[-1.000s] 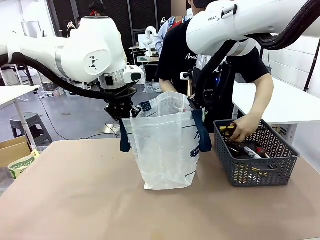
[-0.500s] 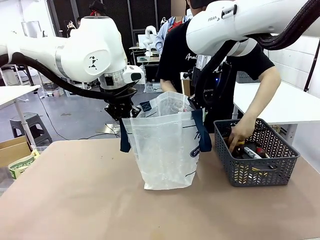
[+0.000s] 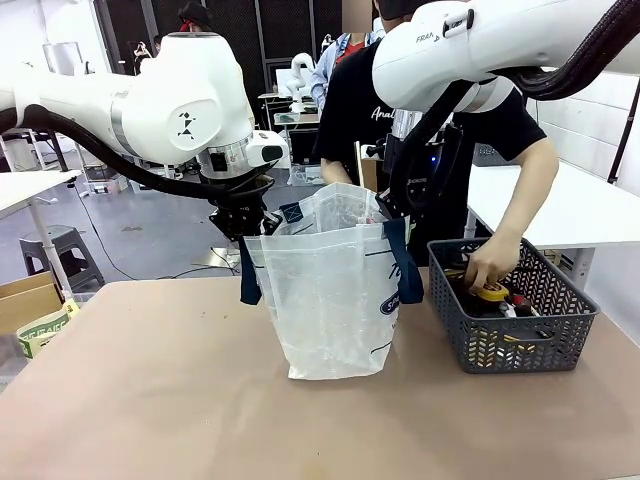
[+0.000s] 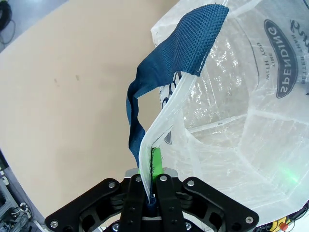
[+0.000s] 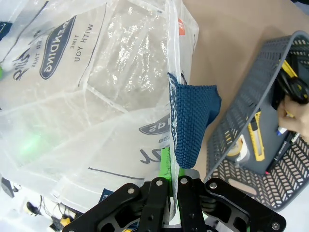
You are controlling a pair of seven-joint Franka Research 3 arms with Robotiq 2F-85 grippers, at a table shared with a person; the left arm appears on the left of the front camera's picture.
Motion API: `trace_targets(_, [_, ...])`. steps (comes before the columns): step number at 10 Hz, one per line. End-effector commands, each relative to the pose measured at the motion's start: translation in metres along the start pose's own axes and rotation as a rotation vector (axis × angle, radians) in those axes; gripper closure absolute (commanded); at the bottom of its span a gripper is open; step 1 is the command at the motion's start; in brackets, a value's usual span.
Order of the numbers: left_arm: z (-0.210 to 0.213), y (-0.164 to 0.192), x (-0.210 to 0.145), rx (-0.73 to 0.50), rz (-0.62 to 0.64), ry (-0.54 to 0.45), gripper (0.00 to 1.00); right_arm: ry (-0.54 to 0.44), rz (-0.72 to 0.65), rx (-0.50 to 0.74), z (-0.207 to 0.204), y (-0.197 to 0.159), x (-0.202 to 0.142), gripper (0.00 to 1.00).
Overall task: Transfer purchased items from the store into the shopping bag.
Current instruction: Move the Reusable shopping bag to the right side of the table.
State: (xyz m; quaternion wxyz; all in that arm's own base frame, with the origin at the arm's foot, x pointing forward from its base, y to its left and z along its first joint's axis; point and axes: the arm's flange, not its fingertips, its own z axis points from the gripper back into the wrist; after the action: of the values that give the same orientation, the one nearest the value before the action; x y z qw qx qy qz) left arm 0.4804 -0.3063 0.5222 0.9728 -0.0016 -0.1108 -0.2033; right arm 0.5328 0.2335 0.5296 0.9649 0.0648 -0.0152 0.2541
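The counter [image 3: 150, 400] carries the bag [image 3: 330, 300], which is held open between the two tools. The left tool [image 3: 240, 222] is clamped on the bag's rim beside a blue strap [image 4: 178, 53]. The right tool [image 3: 392, 212] pinches the opposite rim the same way. Below and outward of the right tool stands the basket [image 3: 515, 335]. Inside it, a person's hand [image 3: 490, 265] grasps a yellow-ringed item [image 3: 492, 293] among other goods [image 5: 257, 140].

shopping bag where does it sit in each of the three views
Front view: shopping bag stands mid-table, left of the grey basket.
Left wrist view: upper right, rim pinched in the left claw.
Right wrist view: left and centre, rim pinched in the right claw.
Shared landmark: navy oval logo.
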Motion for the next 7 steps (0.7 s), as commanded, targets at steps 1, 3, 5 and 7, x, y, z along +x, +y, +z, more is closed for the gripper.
trace_targets(1, [0.0002, 0.0, -0.0012, 0.001, 0.003, 0.0, 1.0, 0.0, 0.0, 0.0, 0.0, -0.0002, -0.0001, 1.0])
trace_targets(3, [0.0002, 0.0, -0.0012, 0.001, 0.003, 0.0, 1.0, 0.0, 0.0, 0.0, 0.0, -0.0002, -0.0001, 1.0])
trace_targets(5, [0.0002, 0.0, -0.0012, 0.001, 0.003, 0.0, 1.0, 0.0, 0.0, 0.0, 0.0, -0.0002, -0.0001, 1.0])
trace_targets(7, [0.0002, 0.0, -0.0012, 0.001, 0.003, 0.0, 1.0, 0.0, 0.0, 0.0, 0.0, -0.0002, -0.0001, 1.0])
